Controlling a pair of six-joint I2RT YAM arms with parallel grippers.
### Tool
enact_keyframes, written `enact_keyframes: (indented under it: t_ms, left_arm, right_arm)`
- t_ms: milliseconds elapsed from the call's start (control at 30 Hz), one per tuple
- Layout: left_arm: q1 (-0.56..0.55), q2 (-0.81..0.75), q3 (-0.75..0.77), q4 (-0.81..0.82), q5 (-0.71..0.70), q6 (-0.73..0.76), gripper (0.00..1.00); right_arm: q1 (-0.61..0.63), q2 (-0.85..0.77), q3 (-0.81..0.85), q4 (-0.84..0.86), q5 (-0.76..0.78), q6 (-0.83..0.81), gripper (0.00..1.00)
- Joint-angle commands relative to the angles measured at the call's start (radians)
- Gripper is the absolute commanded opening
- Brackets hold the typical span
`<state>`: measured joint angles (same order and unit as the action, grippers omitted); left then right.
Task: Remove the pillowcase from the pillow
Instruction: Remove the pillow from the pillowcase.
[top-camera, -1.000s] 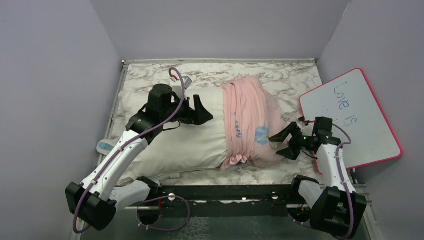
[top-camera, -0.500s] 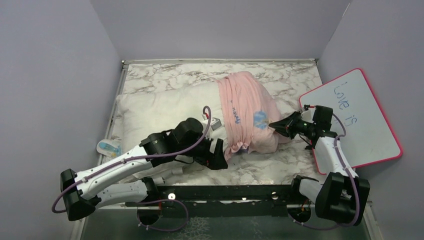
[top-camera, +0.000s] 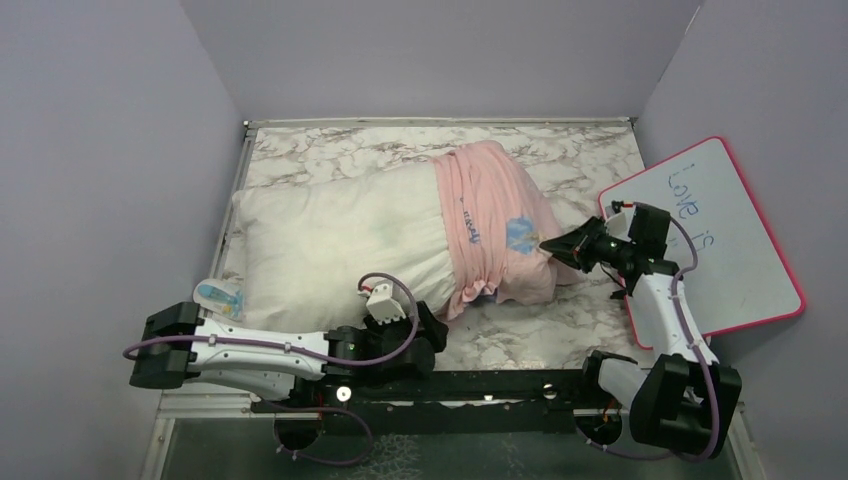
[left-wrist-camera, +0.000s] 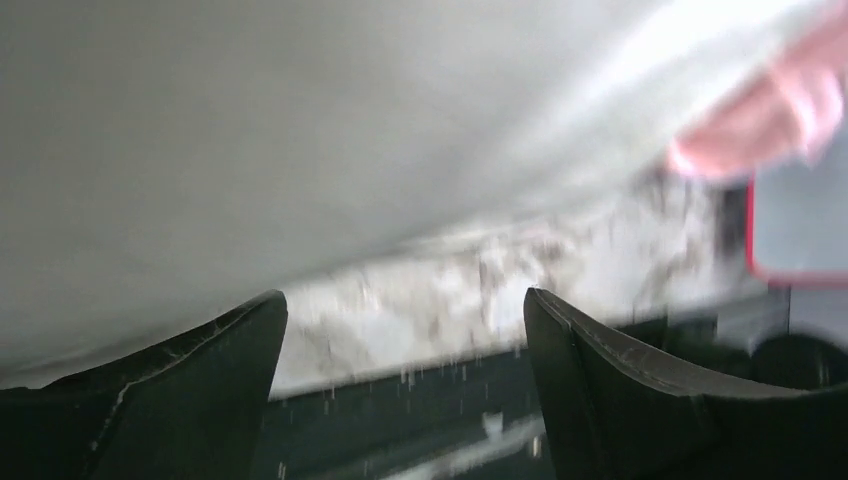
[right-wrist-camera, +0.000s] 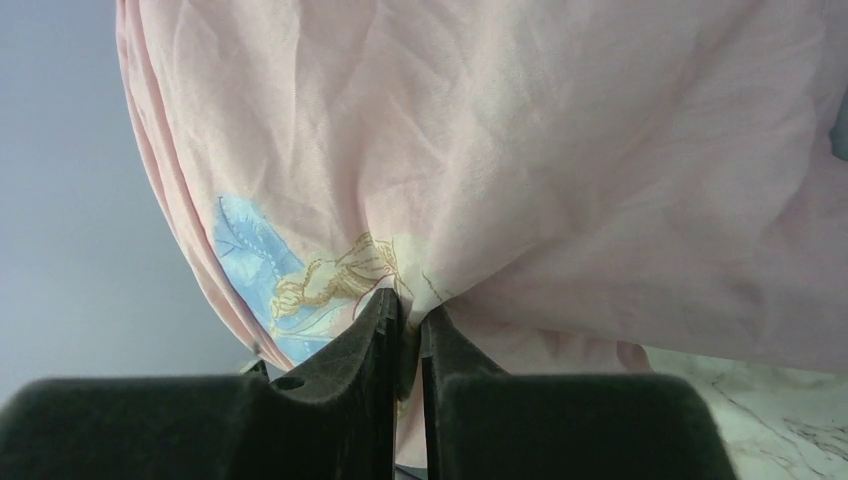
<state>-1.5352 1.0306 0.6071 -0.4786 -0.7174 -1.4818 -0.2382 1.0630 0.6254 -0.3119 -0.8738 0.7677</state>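
The pillowcase (top-camera: 490, 210) is pale pink with a blue and gold print; the pillow (top-camera: 330, 235) plain white; the table (top-camera: 560, 150) grey-veined white marble; the whiteboard (top-camera: 745, 270) pink-rimmed.

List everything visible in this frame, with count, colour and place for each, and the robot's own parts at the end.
pillow: one, plain white, lying across the left and middle of the table
pillowcase: one, pale pink with a blue print patch, bunched around the pillow's right end
whiteboard: one, white with a pink frame and handwriting, at the table's right side
small object: one, blue and white, at the table's left edge beside the pillow; too small to identify
table: one, white and grey marble pattern
left tool: one, black, open and holding nothing, low by the pillow's near edge
right tool: one, black, shut on a fold of the pillowcase
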Motion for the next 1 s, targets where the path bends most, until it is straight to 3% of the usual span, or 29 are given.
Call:
enact_keyframes:
  t_ms: [0, 167, 233, 300, 333, 400, 600, 633, 733, 800, 867, 933, 967]
  left_arm:
    - [-0.009, 0.081, -0.016, 0.184, -0.464, -0.283, 0.91]
    - [-0.001, 0.121, 0.024, 0.109, -0.671, -0.449, 0.92]
    - [0.076, 0.118, 0.043, 0.118, -0.634, -0.356, 0.91]
    - [0.206, 0.111, 0.047, 0.237, -0.476, -0.108, 0.91]
    - [0.263, 0.101, 0.034, 0.305, -0.389, 0.005, 0.86]
    - [0.324, 0.058, -0.013, 0.368, -0.302, 0.099, 0.65]
    - [0.382, -0.150, -0.129, 0.394, -0.253, 0.303, 0.00]
    - [0.392, -0.176, -0.118, 0.348, -0.234, 0.319, 0.00]
    - [0.396, -0.229, -0.084, 0.209, -0.205, 0.324, 0.00]
    - [0.396, -0.252, -0.079, 0.211, -0.173, 0.340, 0.00]
    - [0.398, -0.259, -0.091, 0.278, -0.133, 0.379, 0.00]
    - [0.396, -0.244, -0.097, 0.350, -0.088, 0.423, 0.00]
    - [0.396, -0.229, -0.091, 0.366, -0.070, 0.428, 0.00]
  right_arm:
    - [-0.002, -0.048, 0.045, -0.018, -0.034, -0.050, 0.15]
    - [-0.002, -0.108, 0.019, -0.070, -0.012, -0.084, 0.16]
    - [-0.002, -0.121, 0.006, -0.092, -0.002, -0.099, 0.16]
    - [-0.002, -0.130, -0.015, -0.100, 0.004, -0.105, 0.16]
    - [-0.003, -0.131, -0.020, -0.100, 0.011, -0.110, 0.16]
    - [-0.002, -0.125, 0.001, -0.125, 0.068, -0.138, 0.16]
    - [-0.003, -0.082, 0.172, -0.238, 0.334, -0.239, 0.10]
    - [-0.003, -0.069, 0.198, -0.254, 0.398, -0.244, 0.03]
    - [-0.003, -0.043, 0.253, -0.255, 0.539, -0.206, 0.01]
    - [-0.003, -0.027, 0.262, -0.219, 0.420, -0.223, 0.01]
    - [-0.003, -0.005, 0.236, -0.175, 0.150, -0.233, 0.06]
    - [-0.004, 0.000, 0.180, -0.157, -0.013, -0.216, 0.17]
    - [-0.002, -0.011, 0.151, -0.159, -0.057, -0.223, 0.27]
